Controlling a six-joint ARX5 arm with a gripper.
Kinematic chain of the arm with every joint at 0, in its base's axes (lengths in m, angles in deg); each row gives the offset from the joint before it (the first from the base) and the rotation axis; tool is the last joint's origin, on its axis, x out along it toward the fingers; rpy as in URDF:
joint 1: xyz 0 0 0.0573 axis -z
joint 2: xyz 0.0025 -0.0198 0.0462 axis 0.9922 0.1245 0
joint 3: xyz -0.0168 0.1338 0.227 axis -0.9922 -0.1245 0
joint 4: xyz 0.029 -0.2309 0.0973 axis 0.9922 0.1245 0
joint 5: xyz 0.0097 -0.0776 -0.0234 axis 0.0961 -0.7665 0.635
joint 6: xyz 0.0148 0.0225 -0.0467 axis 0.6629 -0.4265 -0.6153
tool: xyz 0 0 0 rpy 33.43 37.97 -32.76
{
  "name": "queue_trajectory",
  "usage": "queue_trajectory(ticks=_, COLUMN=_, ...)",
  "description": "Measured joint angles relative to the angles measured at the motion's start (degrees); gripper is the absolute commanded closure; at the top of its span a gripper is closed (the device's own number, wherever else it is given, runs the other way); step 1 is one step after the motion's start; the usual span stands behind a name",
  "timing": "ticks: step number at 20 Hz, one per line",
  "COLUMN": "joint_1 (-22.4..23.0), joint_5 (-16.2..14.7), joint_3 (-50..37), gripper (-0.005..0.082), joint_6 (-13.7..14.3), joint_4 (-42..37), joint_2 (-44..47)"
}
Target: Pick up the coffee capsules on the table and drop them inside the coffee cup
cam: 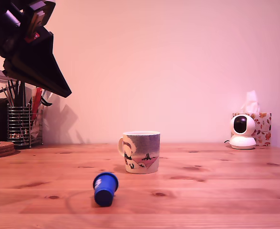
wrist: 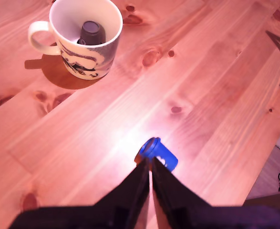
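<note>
From the wrist view I had the gripper (wrist: 150, 167) high above the table (wrist: 216, 86), its two dark fingers pressed together with barely a slit between them, holding nothing. The blackish capsule (wrist: 92, 32) already sat inside the coffee cup (wrist: 85, 36). The blue capsule (wrist: 158, 153) lay tipped on its side on the bare wood, well apart from the cup and showing just past the fingertips. In the exterior view it rested in front of the cup (cam: 140, 151), a little toward that view's left, rim pointing away from the camera (cam: 105, 188). As I judged it, the step was to spread the fingers wide first, then descend straight over the pod and close across its tapered body, not the flange, since a round pod on its side would probably roll if nudged by one finger.
</note>
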State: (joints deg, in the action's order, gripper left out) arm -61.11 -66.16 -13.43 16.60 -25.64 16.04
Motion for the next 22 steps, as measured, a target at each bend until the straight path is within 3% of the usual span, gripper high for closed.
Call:
queue_trajectory(ticks=2, joint_1=0.0, joint_5=0.0, joint_3=-2.7, gripper=0.0792, joint_6=-0.5, joint_4=-2.2, joint_2=-1.6)
queue_trajectory(ticks=6, joint_1=0.0, joint_5=1.0, joint_3=-9.2, gripper=0.0780, joint_6=-5.3, joint_4=-8.1, joint_2=-6.8)
queue_trajectory(ticks=8, joint_1=0.5, joint_5=4.4, joint_3=-11.0, gripper=0.0780, joint_6=-11.5, joint_4=-10.2, joint_2=-9.1)
queue_trajectory(ticks=10, joint_1=1.9, joint_5=8.3, joint_3=-12.6, gripper=0.0780, joint_6=-15.7, joint_4=-12.8, joint_2=-11.0)
queue_trajectory(ticks=11, joint_1=3.1, joint_5=10.2, joint_3=-13.1, gripper=0.0780, joint_6=-16.9, joint_4=-13.6, joint_2=-11.6)
queue_trajectory(ticks=14, joint_1=7.9, joint_5=17.1, joint_3=-13.7, gripper=0.0780, joint_6=-25.7, joint_4=-15.3, joint_2=-11.7)
queue_trajectory(ticks=15, joint_1=9.6, joint_5=19.7, joint_3=-13.7, gripper=0.0780, joint_6=-25.7, joint_4=-15.6, joint_2=-11.7)
queue_trajectory(ticks=16, joint_1=11.4, joint_5=22.5, joint_3=-13.8, gripper=0.0780, joint_6=-28.2, joint_4=-15.8, joint_2=-11.7)
queue_trajectory(ticks=17, joint_1=13.1, joint_5=24.9, joint_3=-13.8, gripper=0.0779, joint_6=-28.7, joint_4=-15.8, joint_2=-11.7)
queue_trajectory(ticks=18, joint_1=14.8, joint_5=26.6, joint_3=-13.8, gripper=0.0764, joint_6=-31.5, joint_4=-15.8, joint_2=-11.7)
queue_trajectory(ticks=22, joint_1=19.5, joint_5=30.9, joint_3=-13.8, gripper=0.0515, joint_6=-34.7, joint_4=-15.2, joint_2=-11.7)
